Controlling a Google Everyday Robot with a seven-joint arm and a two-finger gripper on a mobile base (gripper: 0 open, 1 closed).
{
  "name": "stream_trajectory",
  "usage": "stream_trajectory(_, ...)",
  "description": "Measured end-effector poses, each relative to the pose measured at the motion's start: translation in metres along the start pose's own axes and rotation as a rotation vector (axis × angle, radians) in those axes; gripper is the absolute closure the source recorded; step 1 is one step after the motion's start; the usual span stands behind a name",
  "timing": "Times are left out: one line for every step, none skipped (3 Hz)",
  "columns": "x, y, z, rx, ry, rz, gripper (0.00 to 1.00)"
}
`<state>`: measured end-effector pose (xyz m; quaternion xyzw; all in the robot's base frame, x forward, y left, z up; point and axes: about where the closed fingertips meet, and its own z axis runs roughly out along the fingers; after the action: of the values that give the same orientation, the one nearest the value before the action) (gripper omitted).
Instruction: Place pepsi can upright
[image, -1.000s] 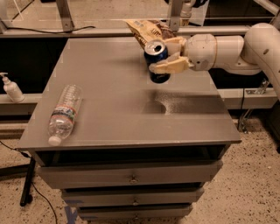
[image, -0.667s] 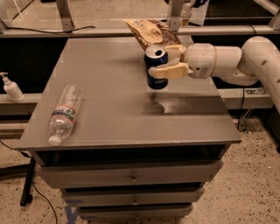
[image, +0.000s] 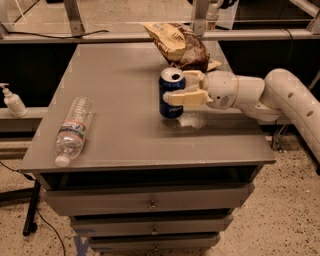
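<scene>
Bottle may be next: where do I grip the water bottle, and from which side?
Water bottle mid-body, from above, jaws across its width: it lies on its side, cap toward the front edge of the table. The gripper is at the upright pepsi can, jaws closed on it.

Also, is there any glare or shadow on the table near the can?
Camera view: a pale glare patch lies on the table beside the pepsi can, under the gripper, whose fingers clasp the can. The can's silver top shines. The gap above the drawers is in dark shadow.
</scene>
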<state>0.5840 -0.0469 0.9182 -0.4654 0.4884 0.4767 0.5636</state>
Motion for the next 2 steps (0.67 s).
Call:
stream_trajectory(0.0015,0.0061,-0.0005,-0.018,0.018,-0.04,0.82)
stream_trajectory(-0.0003,0.0105,-0.004,-0.03,0.053,-0.072,0.59)
